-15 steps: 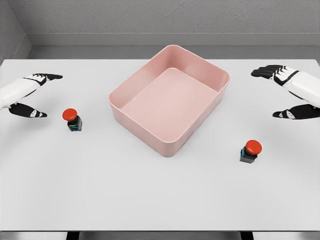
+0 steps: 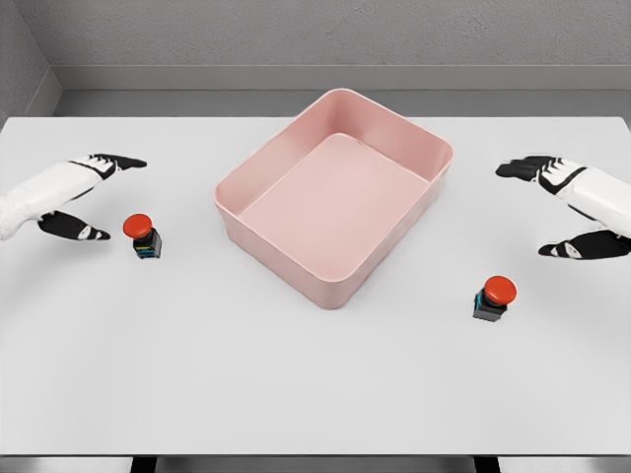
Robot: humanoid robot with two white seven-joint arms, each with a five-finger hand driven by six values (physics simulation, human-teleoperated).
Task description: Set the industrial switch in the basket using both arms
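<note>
With both the left hand (image 2: pixel 77 197) and right hand (image 2: pixel 572 207) spread and holding nothing, one switch (image 2: pixel 142 236) sits at mid left and another (image 2: pixel 493 298) at lower right of the pink basket (image 2: pixel 335 286), each probably small, rigid and light, best pinched by its dark base.

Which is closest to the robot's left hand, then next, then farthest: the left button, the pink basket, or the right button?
From the left hand, in the head view:
1. Left button, right beside the hand.
2. Basket, in the table's middle.
3. Right button, far across, nearer the right hand.
</note>
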